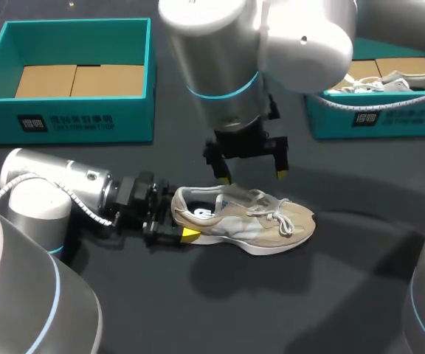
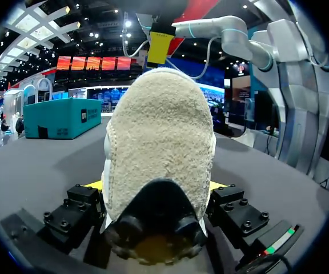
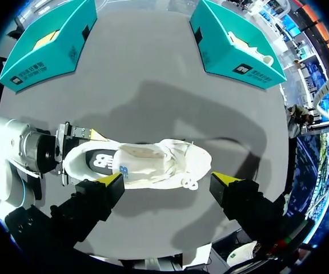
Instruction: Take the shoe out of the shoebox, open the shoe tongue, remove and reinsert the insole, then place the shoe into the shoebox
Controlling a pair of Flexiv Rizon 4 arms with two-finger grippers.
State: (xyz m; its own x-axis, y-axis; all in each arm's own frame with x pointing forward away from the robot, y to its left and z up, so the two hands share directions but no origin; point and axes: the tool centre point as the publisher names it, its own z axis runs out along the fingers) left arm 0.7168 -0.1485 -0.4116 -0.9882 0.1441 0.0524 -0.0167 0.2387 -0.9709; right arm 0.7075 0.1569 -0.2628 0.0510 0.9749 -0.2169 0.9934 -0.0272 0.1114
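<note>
Two teal shoeboxes [image 1: 72,118] [image 1: 375,118] stand on the dark table [image 1: 330,295], well beyond both grippers. One holds flat brown cardboard and the other a second pale shoe [image 1: 389,81]. Only one shoe [image 1: 246,220] lies out on the table, on its sole, just under the right gripper [image 1: 251,175]. Its heel is between the fingers of the left gripper [image 1: 175,225].

The left wrist view alone shows the grip close up. The rounded heel [image 2: 159,148] is fuzzy beige suede over a black rubber tab. It fills the space between that gripper's [image 2: 156,185] yellow tips, which press on it from both sides and clamp it. One yellow tip of the other gripper [image 2: 160,47] shows above and past the heel.

The right wrist view alone looks straight down into the shoe [image 3: 141,162]. It shows the dark insole [image 3: 103,161] inside the opening, a crumpled pale tongue and loose white laces. The right gripper's [image 3: 169,181] fingers stand wide apart with the shoe ahead of them, touching nothing. The left gripper [image 3: 76,153] is at the heel end.
</note>
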